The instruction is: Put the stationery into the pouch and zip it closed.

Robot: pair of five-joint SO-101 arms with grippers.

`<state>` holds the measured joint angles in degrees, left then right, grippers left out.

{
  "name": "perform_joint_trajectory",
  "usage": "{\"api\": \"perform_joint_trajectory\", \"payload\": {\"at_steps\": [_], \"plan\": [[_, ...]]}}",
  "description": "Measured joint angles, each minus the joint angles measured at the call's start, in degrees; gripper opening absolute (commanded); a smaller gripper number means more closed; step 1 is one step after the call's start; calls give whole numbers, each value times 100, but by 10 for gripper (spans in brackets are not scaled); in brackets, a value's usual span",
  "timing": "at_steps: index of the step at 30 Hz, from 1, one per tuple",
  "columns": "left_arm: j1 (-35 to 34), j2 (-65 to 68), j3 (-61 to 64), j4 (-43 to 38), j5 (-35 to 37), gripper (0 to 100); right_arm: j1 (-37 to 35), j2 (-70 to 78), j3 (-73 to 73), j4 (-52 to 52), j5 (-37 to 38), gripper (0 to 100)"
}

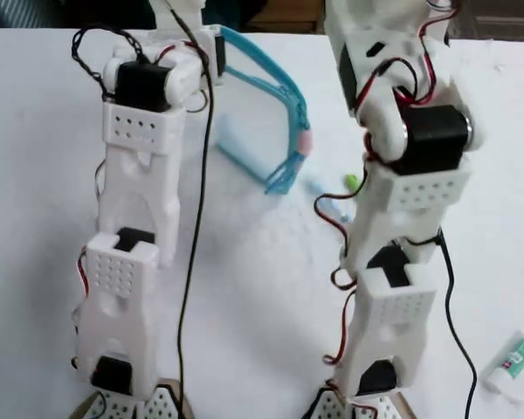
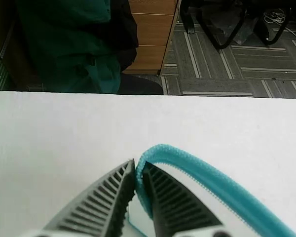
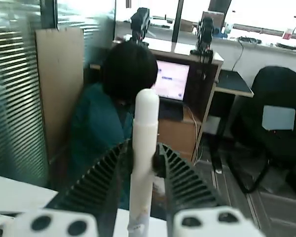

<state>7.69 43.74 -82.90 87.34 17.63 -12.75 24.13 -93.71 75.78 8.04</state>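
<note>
The left hand (image 2: 134, 177) is pinched narrow on the teal zipper edge of the pouch (image 1: 260, 131), which sits in the upper middle of the high view on the white counter (image 1: 262, 288). The right hand (image 3: 144, 148) is clamped on a white stick (image 3: 146, 116), rounded tip poking out past the fingers. Over at the lower right of the high view lies a glue stick (image 1: 512, 360), and a small green piece (image 1: 352, 182) rests just right of the pouch.

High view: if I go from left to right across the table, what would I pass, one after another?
left arm → clear pouch with the blue edge → right arm → glue stick
</note>
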Motion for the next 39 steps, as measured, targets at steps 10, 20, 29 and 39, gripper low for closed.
{"api": "perform_joint_trajectory", "payload": {"at_steps": [10,20,29,39], "plan": [[0,0,0,0,0,22,-818,264,-35,-70,-1108,18],[0,0,0,-9,0,22,-818,1327,-44,-501,-1670,18],[0,26,0,-35,0,22,-747,1547,-44,-273,-1565,100],[0,26,0,-70,0,22,-1090,1547,-44,862,-862,365]]}}
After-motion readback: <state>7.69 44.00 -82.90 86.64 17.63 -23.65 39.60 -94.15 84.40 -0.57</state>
